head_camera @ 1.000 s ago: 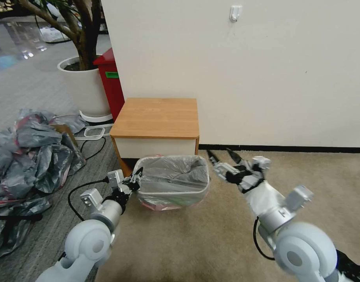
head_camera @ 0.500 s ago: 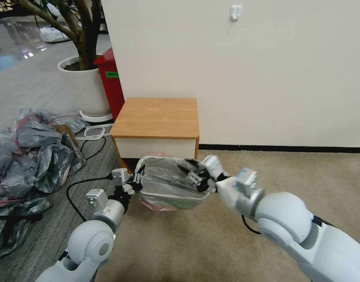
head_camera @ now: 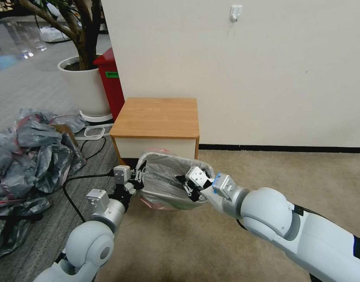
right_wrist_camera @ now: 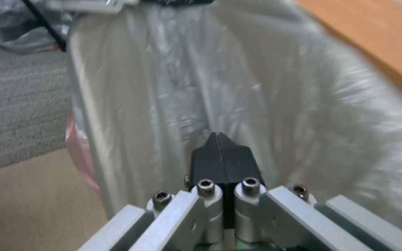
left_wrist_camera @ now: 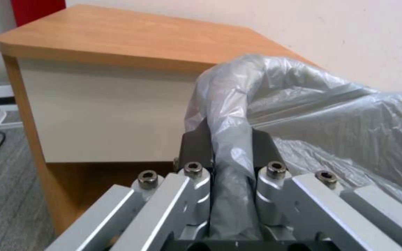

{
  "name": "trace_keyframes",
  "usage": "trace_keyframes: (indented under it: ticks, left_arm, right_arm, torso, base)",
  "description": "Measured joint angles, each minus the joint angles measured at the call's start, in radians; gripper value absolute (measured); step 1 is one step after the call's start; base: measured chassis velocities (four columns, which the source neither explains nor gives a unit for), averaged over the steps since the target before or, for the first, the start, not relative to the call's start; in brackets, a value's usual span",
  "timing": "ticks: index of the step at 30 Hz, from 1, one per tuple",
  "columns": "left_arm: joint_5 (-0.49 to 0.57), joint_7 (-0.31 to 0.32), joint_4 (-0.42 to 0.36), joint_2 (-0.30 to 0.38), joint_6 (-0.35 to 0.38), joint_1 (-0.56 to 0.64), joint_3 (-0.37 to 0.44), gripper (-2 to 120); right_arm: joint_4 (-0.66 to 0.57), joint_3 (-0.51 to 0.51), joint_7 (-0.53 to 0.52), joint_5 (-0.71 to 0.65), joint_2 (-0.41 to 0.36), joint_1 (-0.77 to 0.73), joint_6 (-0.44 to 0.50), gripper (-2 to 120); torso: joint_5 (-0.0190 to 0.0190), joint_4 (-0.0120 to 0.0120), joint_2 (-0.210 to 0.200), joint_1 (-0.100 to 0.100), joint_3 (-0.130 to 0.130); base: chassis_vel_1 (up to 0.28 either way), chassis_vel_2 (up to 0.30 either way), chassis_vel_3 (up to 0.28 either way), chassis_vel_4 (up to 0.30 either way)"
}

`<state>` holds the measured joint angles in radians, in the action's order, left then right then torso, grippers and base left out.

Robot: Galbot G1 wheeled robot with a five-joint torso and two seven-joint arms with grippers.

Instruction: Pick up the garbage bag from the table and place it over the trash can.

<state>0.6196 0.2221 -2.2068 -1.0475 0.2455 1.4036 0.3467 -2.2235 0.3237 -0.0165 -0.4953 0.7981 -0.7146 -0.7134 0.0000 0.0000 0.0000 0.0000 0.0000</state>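
Right gripper (head_camera: 184, 187) has moved from the bin's right rim into the mouth of the garbage bag (head_camera: 164, 184), black fingers (right_wrist_camera: 220, 158) pressed together, apparently empty. Left gripper (head_camera: 137, 179) stays clamped on the bag's left rim fold. Bag lines the trash can (head_camera: 170, 201), now bulging higher, in front of the table (head_camera: 156, 117).

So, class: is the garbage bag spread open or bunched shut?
Spread open: the garbage bag lines the trash can, its mouth gaping, one edge pinched by the left end effector.

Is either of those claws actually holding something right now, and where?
The left gripper pinches a bunched fold of the garbage bag. The right gripper is shut inside the bag, gripping nothing visible.
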Motion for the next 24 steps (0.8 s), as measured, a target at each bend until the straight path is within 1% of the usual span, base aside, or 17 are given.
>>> trace_keyframes:
  ticks: [1, 4, 10, 14, 24]
  left_arm:
    - [0.0, 0.0, 0.0, 0.0, 0.0, 0.0, 0.0, 9]
    - [-0.009, -0.001, -0.01, -0.002, 0.0, 0.0, -0.009, 9]
    - [-0.02, -0.004, -0.019, -0.005, -0.001, 0.004, -0.013, 9]
    - [-0.064, -0.027, -0.024, -0.007, -0.015, 0.017, -0.017, 9]
    - [-0.08, -0.035, -0.038, -0.013, -0.019, 0.022, -0.041, 9]
  right_arm:
    - [0.0, 0.0, 0.0, 0.0, 0.0, 0.0, 0.0, 0]
    - [0.024, 0.05, -0.003, 0.003, 0.009, 0.036, 0.001, 0]
    - [0.043, 0.073, -0.012, 0.003, 0.019, 0.064, 0.002, 0]
    - [0.07, 0.101, -0.032, 0.006, 0.033, 0.096, 0.003, 0]
    - [0.142, 0.14, -0.033, 0.022, 0.057, 0.137, 0.005, 0]
  torso:
    - [0.0, 0.0, 0.0, 0.0, 0.0]
    - [0.0, 0.0, 0.0, 0.0, 0.0]
    - [0.0, 0.0, 0.0, 0.0, 0.0]
    - [0.0, 0.0001, 0.0, 0.0, 0.0]
    - [0.0, 0.0, 0.0, 0.0, 0.0]
  base:
    - [0.0, 0.0, 0.0, 0.0]
    - [0.0, 0.0, 0.0, 0.0]
    - [0.0, 0.0, 0.0, 0.0]
    - [0.0, 0.0, 0.0, 0.0]
    - [0.0, 0.0, 0.0, 0.0]
